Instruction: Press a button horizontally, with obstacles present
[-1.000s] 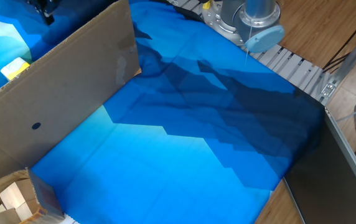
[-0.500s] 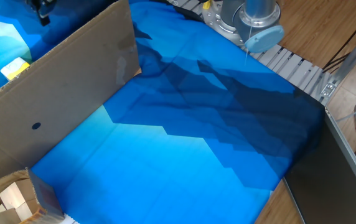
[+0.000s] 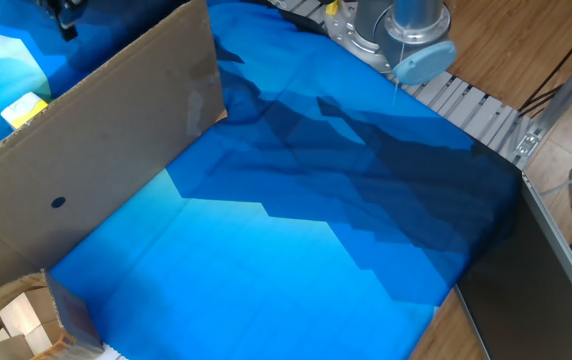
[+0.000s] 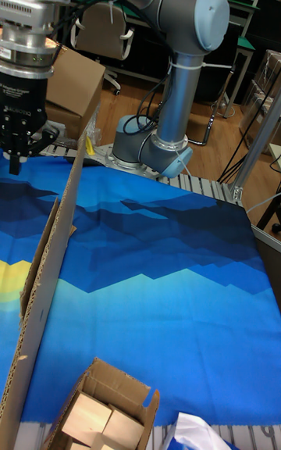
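Note:
The button (image 3: pixel 24 109) is a small yellow block with a white face, sitting on the blue cloth behind the obstacles, a long brown cardboard panel (image 3: pixel 106 130) that stands like a wall and has a small dark round spot (image 3: pixel 58 201). My gripper (image 3: pixel 64 20) hangs at the top left, beyond the panel and further back than the button, apart from it. In the tall fixed view the gripper (image 4: pixel 19 157) points down on the left side of the panel (image 4: pixel 55 262), seen edge-on. Its dark fingertips are too indistinct to show any gap.
A blue patterned cloth (image 3: pixel 296 230) covers the table. The arm's base (image 3: pixel 406 35) stands at the back edge on a slatted metal strip. An open cardboard box of wooden blocks (image 3: pixel 16 320) sits at the front left corner. A dark metal frame (image 3: pixel 556 270) borders the right side.
The gripper has shifted slightly left behind the cardboard panel since a second ago and has kept moving slowly left for the last half second. Nothing else has moved.

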Action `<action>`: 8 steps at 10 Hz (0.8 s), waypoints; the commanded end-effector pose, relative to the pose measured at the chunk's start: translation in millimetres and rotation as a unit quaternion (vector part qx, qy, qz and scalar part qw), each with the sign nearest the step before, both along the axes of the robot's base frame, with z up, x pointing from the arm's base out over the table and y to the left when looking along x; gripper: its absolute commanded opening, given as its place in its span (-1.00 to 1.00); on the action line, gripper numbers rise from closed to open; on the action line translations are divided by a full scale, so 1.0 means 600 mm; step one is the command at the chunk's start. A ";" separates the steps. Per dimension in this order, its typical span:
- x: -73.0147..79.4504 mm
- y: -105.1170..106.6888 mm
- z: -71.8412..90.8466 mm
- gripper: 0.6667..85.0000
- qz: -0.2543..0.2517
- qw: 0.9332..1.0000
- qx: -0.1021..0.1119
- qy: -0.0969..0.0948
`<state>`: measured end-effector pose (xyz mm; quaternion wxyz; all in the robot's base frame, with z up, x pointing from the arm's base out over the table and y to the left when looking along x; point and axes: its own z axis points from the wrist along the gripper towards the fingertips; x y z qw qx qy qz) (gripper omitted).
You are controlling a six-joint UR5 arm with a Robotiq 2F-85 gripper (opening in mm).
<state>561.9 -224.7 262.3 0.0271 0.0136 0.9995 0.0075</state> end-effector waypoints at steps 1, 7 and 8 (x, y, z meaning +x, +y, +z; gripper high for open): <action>0.029 -0.016 -0.028 -0.99 0.029 0.999 0.016 0.005; 0.105 -0.045 -0.129 -0.99 0.050 0.999 0.006 -0.022; 0.119 -0.048 -0.150 -0.99 0.053 0.998 0.004 -0.029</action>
